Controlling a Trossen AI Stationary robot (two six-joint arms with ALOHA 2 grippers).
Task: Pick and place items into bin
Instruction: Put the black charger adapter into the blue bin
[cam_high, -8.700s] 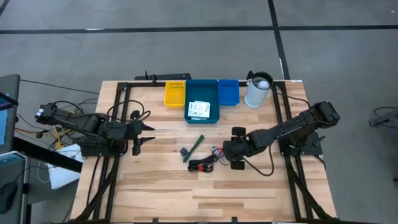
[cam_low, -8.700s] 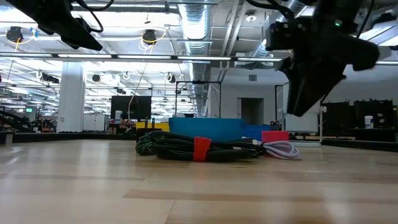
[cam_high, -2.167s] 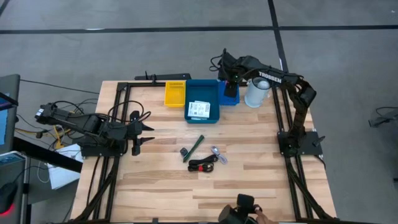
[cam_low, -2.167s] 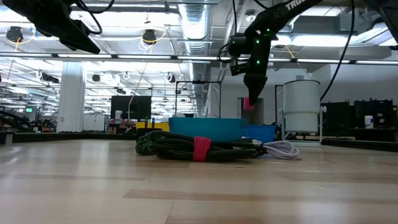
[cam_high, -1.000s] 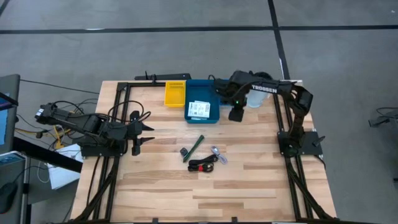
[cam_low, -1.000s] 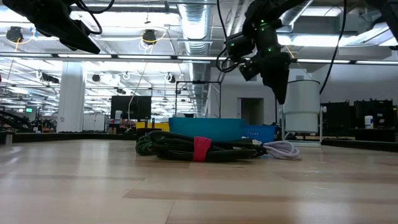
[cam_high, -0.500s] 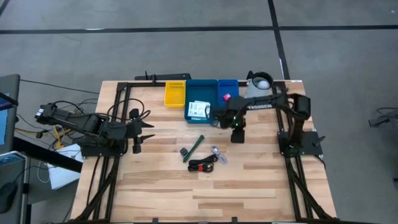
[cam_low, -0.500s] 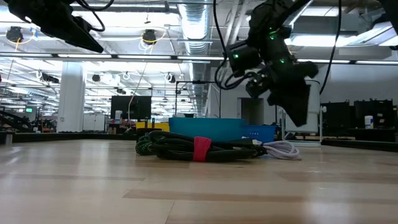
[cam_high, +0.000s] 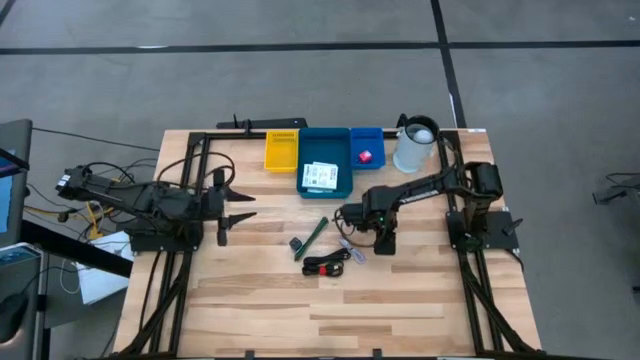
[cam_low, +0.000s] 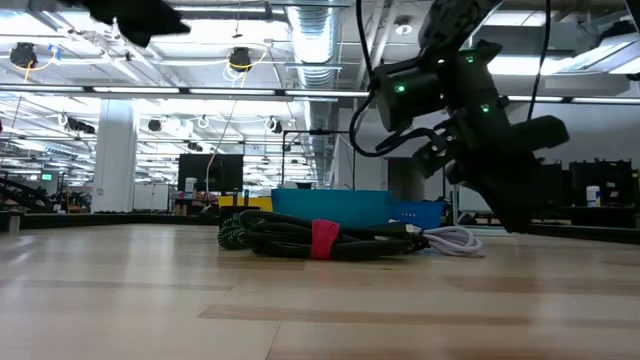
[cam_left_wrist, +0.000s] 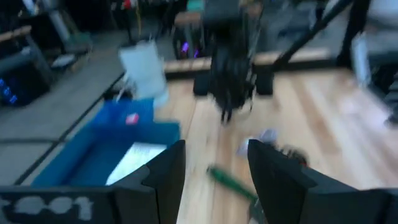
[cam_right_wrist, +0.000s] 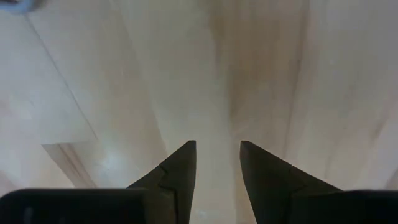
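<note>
My right gripper (cam_high: 384, 240) (cam_right_wrist: 217, 146) is open and points down at bare wood, just right of a small grey-white cord (cam_high: 350, 247) (cam_low: 452, 240). The black-and-red cable (cam_high: 325, 265) (cam_low: 320, 237), the green pen (cam_high: 317, 235) (cam_left_wrist: 233, 183) and a small dark bit (cam_high: 297, 244) lie on the table's middle. White cards (cam_high: 320, 175) (cam_left_wrist: 134, 158) lie in the large blue bin (cam_high: 325, 145). The pink block-shaped piece (cam_high: 365, 156) (cam_left_wrist: 132, 119) lies in the small blue bin (cam_high: 368, 140). My left gripper (cam_high: 232, 212) (cam_left_wrist: 214, 146) is open, raised at the table's left.
A yellow bin (cam_high: 281, 150) stands left of the blue bins along the far edge. The white jug (cam_high: 415, 145) (cam_left_wrist: 143, 65) stands right of them. Black frame rails (cam_high: 190, 180) run along both sides. The near half of the table (cam_high: 330, 320) is bare wood.
My right gripper has swung from the small blue bin toward the near edge and come down low over the table beside the grey-white cord, still open. The pink piece stays in the small blue bin. My left gripper has risen a little.
</note>
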